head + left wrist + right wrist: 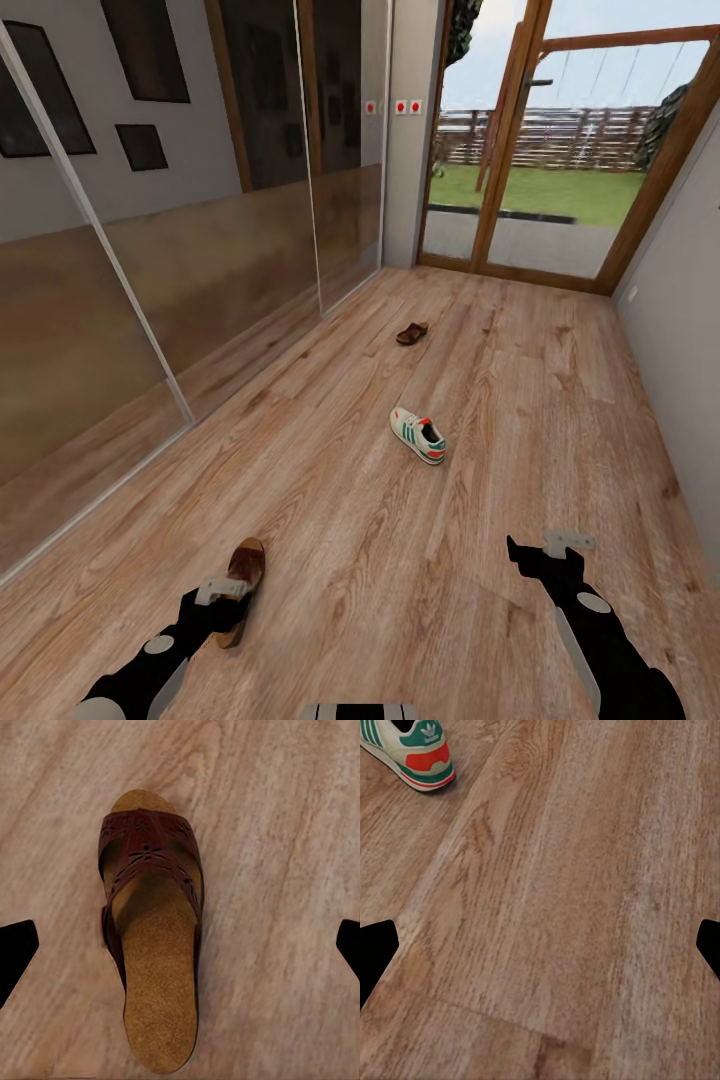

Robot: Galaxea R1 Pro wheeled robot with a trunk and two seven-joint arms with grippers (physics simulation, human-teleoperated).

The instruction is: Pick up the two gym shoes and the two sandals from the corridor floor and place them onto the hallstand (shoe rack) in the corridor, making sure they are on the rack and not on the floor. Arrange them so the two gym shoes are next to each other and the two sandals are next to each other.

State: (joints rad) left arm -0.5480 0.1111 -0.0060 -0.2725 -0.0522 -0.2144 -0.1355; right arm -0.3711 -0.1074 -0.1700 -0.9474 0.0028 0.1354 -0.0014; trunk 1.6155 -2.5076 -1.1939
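One dark brown sandal (246,572) with a tan insole lies on the corridor floor (360,520) at the near left. My left gripper (228,606) hovers open right over it; in the left wrist view the sandal (154,945) lies lengthwise between the two spread fingertips (15,952) of the gripper (180,949), untouched. A second sandal (412,333) lies farther down the corridor. A white gym shoe (418,434) with green stripes sits mid-floor. My right gripper (532,560) is open over bare planks, the gym shoe's heel (416,750) well ahead of it. The hallstand is out of view.
Mirrored sliding wardrobe doors (150,300) run along the left side. A plain wall (680,330) bounds the right. A glazed wooden door (530,150) at the far end looks onto a lawn and fence.
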